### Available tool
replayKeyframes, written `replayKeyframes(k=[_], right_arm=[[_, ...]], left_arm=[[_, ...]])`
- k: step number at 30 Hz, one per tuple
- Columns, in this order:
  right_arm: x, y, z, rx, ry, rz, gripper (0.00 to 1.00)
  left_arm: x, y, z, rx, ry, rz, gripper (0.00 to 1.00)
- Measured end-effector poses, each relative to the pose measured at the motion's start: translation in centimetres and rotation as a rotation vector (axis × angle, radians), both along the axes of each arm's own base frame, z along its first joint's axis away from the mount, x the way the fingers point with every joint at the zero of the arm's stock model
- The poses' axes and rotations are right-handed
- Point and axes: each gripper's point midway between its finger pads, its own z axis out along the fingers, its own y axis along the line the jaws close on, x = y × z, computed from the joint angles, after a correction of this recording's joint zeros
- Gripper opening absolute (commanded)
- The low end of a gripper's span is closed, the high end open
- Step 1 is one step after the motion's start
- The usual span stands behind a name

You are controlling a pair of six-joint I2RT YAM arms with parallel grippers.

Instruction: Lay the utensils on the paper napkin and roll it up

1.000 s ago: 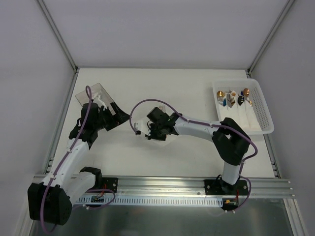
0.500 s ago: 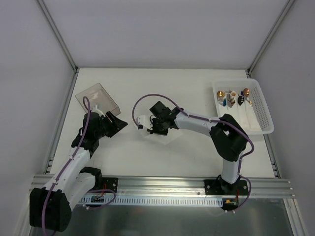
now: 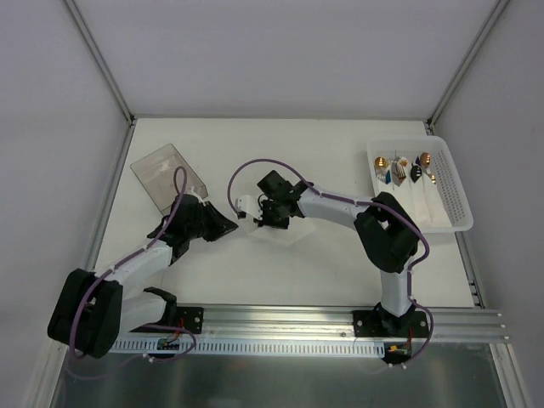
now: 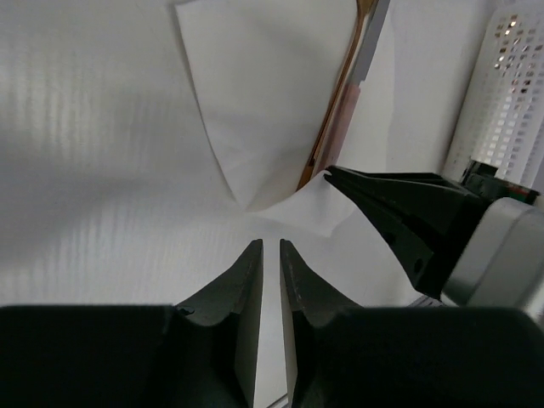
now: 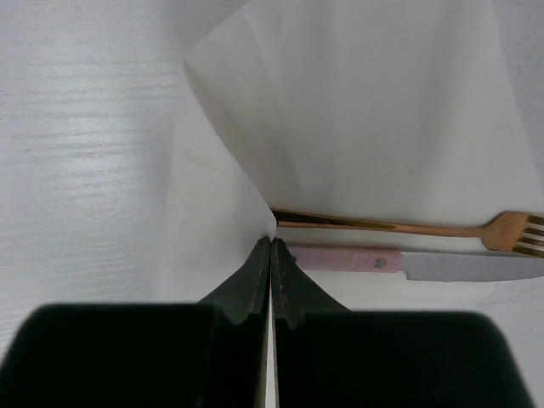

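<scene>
Napkin pinched by right end effector; fork shows only in wrist views.

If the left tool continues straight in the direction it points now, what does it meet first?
Probably the paper napkin, whose folded corner lies just ahead of the left tool; the right tool is slightly to the side. Depth is unclear.

Fork and knife on napkin

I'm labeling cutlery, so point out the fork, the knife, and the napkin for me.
fork [image 5: 399, 227], right wrist view, on its copper handle.
knife [image 5: 344, 257], right wrist view, on its pink handle.
paper napkin [image 5: 365, 110], right wrist view, on the folded-over flap.
</scene>
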Motion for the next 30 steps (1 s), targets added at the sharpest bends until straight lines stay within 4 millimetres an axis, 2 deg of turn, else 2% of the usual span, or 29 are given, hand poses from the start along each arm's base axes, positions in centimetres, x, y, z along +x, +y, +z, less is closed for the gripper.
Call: replayKeyframes(k=[4, 10, 21, 30], right_arm=[[0.3, -0.2, 0.0, -0.002, -0.004, -0.004, 0.00], [0.8, -0.7, 0.0, -0.005, -0.008, -0.017, 0.00], [1.8, -1.4, 0.1, -0.004, -0.012, -0.046, 0.00], [2.9, -1.8, 0.7, 0.004, -0.025, -0.069, 0.00]], left_arm=[[-0.5, -2.4, -2.1, -0.017, 0.068, -0.046, 0.11], [0.2, -4.2, -4.1, -0.047, 0.127, -0.044, 0.10], [2.8, -7.1, -4.0, -0.131, 0.099, -0.049, 0.09], [3.5, -8.4, -4.2, -0.209, 0.100, -0.053, 0.08]])
